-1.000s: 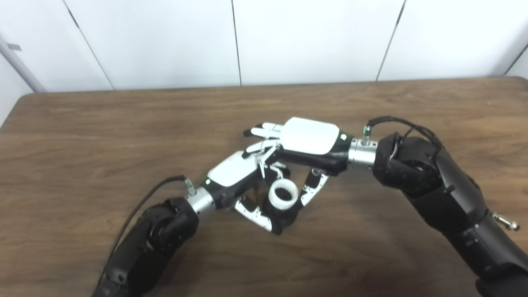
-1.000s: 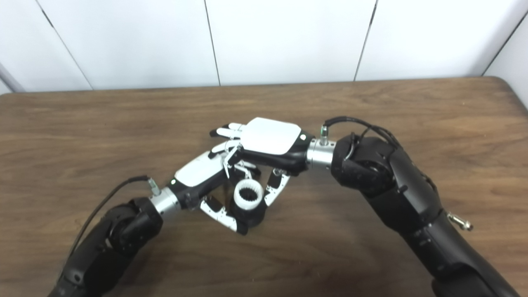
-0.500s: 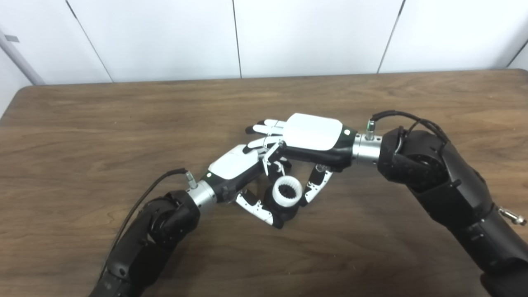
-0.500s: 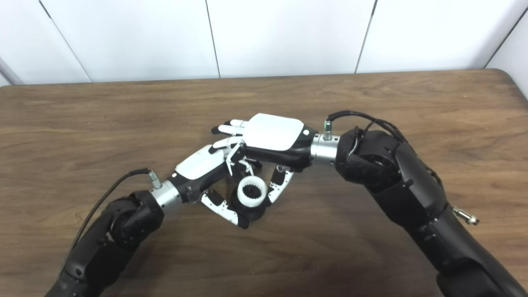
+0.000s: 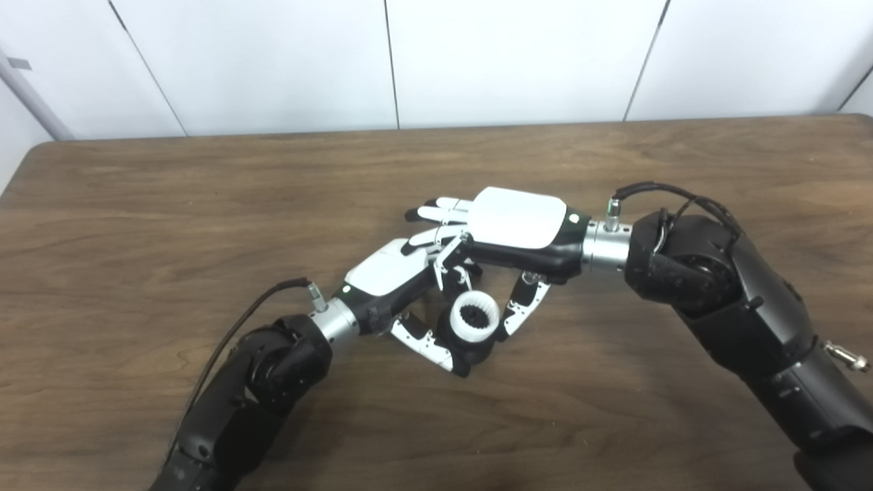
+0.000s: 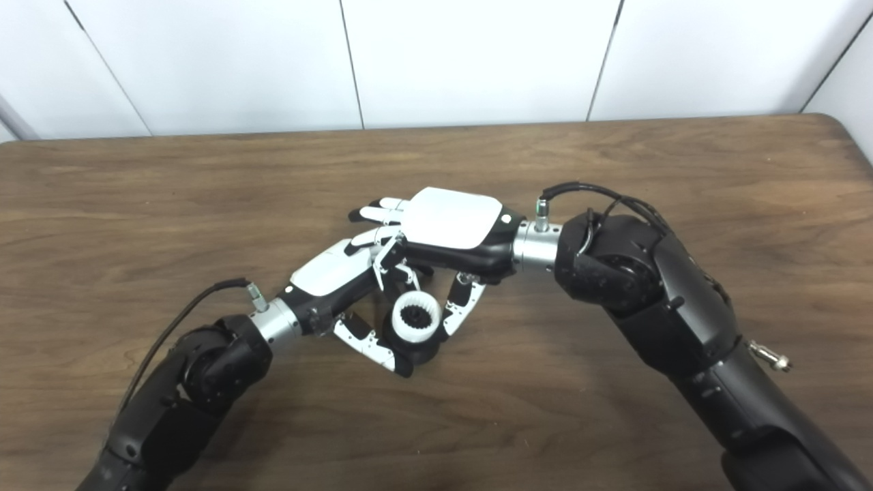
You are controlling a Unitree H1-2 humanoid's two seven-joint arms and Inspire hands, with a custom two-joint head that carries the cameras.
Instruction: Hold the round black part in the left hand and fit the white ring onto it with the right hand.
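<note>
Over the middle of the brown wood-grain worktop (image 5: 204, 204) the two robot hands meet. The left robot hand (image 5: 392, 276), white-backed with black and white fingers, reaches in from the lower left and is closed around the round black plastic part (image 5: 477, 348), its thumb (image 5: 426, 348) curling beneath the part on the near side and its other fingers hidden behind it. The part is held tilted, its open face turned toward the camera and slightly up.

The white toothed plastic ring (image 5: 472, 320) sits on the upper face of the black part, its dark centre with inner teeth showing. Whether it is pressed fully home or only resting there cannot be told.

The right robot hand (image 5: 515, 228) comes in from the right and lies palm down just above the left one, its white back uppermost. Three of its long fingers (image 5: 440, 204) stretch out to the left, past the left hand's knuckles, while its index finger bends down toward the ring. Its thumb (image 5: 522, 307) hangs down beside the right edge of the ring, very near or touching it; contact is not clear.

A black cable (image 5: 252, 317) loops out of the left wrist, and another (image 5: 665, 194) arches over the right wrist. White wall panels (image 5: 511, 61) stand behind the worktop's far edge.
</note>
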